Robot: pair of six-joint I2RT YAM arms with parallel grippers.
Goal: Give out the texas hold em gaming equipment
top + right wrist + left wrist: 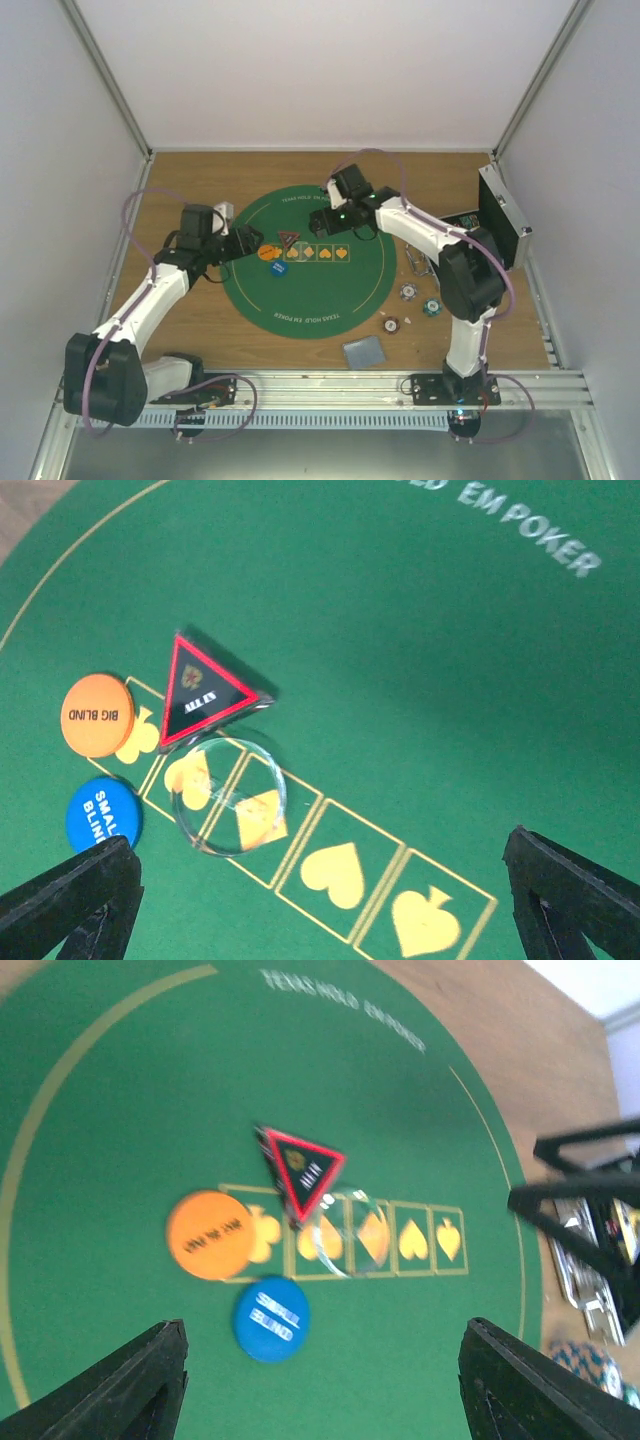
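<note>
On the green mat [300,300], the orange disc [97,715], blue disc [103,814], triangular marker [205,692] and a clear disc [228,795] crowd the left end of the printed suit row. The left gripper [251,242] hangs over the mat's left edge and the right gripper near its middle, narrowing overhead access there. Bare felt lies toward the near rim; chips [409,291], card stack [364,351] and metal case [503,215] occupy the wood at right.

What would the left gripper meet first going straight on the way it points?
Probably the clear disc or the triangular marker, ahead of the left gripper on the green mat; depth is unclear, so perhaps bare felt beside it.
</note>
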